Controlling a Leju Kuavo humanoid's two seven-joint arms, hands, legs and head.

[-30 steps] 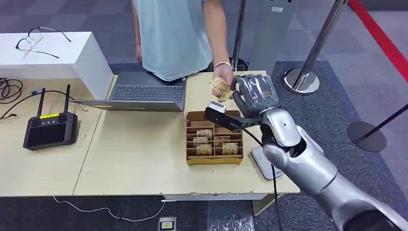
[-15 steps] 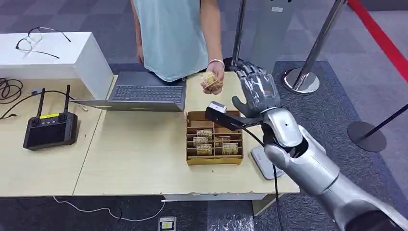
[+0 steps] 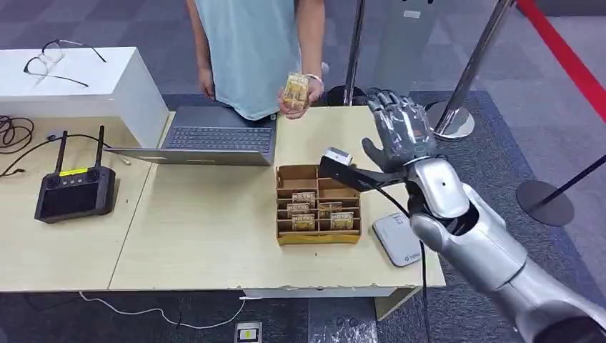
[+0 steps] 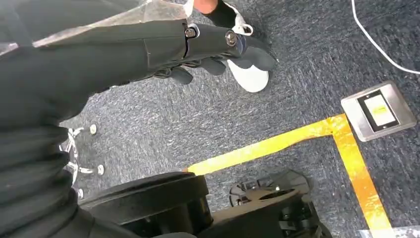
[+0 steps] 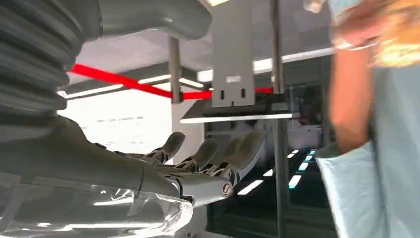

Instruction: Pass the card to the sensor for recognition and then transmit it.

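Observation:
A person in a light blue shirt [image 3: 254,50] stands behind the table and holds the tan card [image 3: 295,89] up in front of the chest. My right hand [image 3: 400,132] is raised over the table's far right part, fingers spread, with nothing in it. The card is well apart from it, up and to its left. In the right wrist view the spread fingers [image 5: 208,158] are bare and the card [image 5: 401,44] is a blur above the person's forearm. A white sensor pad [image 3: 399,239] lies on the table under my right forearm. My left hand [image 4: 218,44] hangs beside my body over the floor, holding nothing.
A cardboard box [image 3: 318,232] with several cards in slots sits mid-table. A laptop [image 3: 207,139], a black controller [image 3: 73,191] and a white box with glasses [image 3: 57,61] lie to the left. Barrier posts [image 3: 450,118] stand right of the table.
The person took the card from my right hand and lifted it away towards the chest. My right hand opened its fingers and drifted slightly right, uncovering the sensor pad.

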